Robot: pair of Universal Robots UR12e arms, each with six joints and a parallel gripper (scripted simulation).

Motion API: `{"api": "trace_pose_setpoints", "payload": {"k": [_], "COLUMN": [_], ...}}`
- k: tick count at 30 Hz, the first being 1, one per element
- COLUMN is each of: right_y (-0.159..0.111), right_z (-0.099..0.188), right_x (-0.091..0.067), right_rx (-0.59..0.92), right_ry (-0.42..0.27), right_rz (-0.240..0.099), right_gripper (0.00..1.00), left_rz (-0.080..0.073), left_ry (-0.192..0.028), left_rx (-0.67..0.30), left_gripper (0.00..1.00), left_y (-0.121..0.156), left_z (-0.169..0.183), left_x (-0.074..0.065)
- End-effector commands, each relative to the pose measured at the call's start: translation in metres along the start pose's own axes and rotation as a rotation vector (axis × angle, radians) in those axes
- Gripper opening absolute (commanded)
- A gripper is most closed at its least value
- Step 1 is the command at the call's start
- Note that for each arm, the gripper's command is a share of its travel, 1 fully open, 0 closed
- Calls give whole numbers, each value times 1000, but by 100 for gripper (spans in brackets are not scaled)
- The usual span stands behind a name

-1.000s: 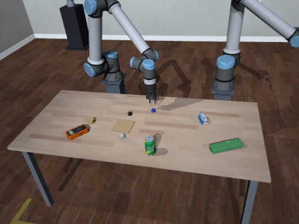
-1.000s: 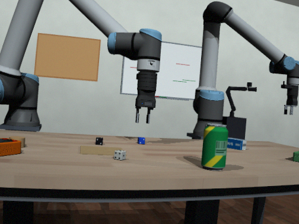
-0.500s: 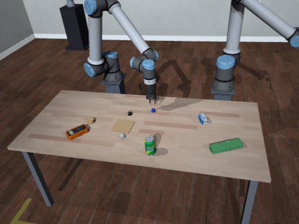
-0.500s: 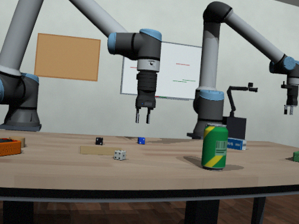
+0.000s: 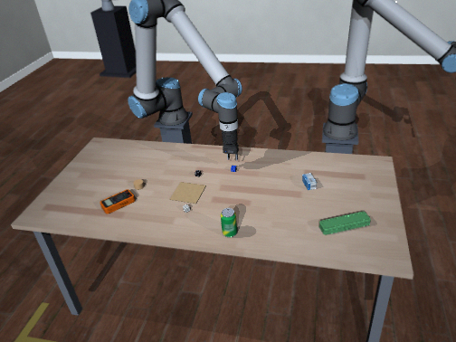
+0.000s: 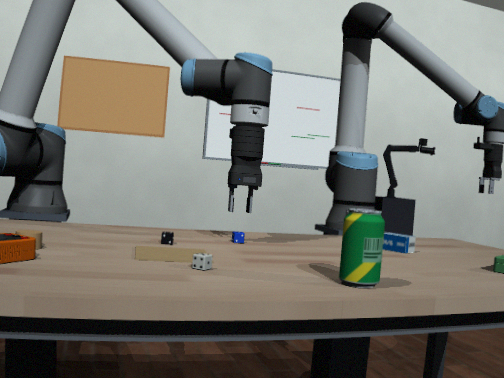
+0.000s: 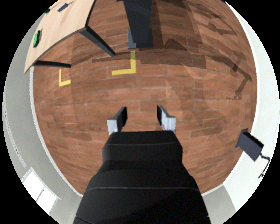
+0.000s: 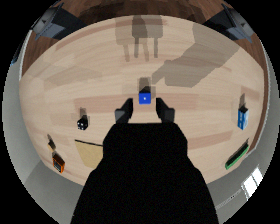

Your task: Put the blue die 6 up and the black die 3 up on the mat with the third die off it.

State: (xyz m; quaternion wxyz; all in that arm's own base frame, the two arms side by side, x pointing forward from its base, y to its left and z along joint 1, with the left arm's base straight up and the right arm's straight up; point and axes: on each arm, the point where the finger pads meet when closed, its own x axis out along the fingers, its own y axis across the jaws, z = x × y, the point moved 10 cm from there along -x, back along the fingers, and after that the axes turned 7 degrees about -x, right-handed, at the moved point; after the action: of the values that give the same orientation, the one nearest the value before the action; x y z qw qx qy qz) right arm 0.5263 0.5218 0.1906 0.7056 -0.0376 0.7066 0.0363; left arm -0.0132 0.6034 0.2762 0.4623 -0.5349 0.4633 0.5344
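open wood between black die [image 5: 198, 173] [image 6: 167, 238] [image 8: 82, 123] and blue die [image 5: 233, 168] [image 6: 238, 237] [image 8: 144, 98], can [image 5: 229, 223] [image 6: 361, 249] blocking front

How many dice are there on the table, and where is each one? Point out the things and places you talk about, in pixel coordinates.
3: the blue die [image 5: 233, 168] [image 6: 238, 237] [image 8: 145, 98] beneath the right gripper [image 5: 232, 158] [image 6: 240, 211] [image 8: 144, 111]; the black die [image 5: 198, 173] [image 6: 167, 238] [image 8: 82, 123] and white die [image 5: 186, 208] [image 6: 202, 261] beside the mat [image 5: 188, 193] [image 6: 162, 253] [image 8: 88, 154], on opposite sides.
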Motion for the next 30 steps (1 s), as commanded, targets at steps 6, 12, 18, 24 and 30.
{"api": "trace_pose_setpoints", "payload": {"k": [6,12,18,24,30], "right_y": [1,1,1,1,1], "right_z": [0,0,0,0,0], "right_x": [11,21,28,34,38], "right_rx": [0,0,0,0,0], "right_ry": [-2,-2,-2,-2,-2], "right_rz": [2,2,2,2,2], "right_gripper": [79,79,79,79,79], "left_rz": [-1,-1,-1,-1,-1], "left_ry": [-2,-2,-2,-2,-2], "left_rx": [0,0,0,0,0], "left_gripper": [100,100,100,100,100], "left_y": [0,0,0,0,0], "left_z": [0,0,0,0,0], "left_x": [-1,-1,-1,-1,-1]}}
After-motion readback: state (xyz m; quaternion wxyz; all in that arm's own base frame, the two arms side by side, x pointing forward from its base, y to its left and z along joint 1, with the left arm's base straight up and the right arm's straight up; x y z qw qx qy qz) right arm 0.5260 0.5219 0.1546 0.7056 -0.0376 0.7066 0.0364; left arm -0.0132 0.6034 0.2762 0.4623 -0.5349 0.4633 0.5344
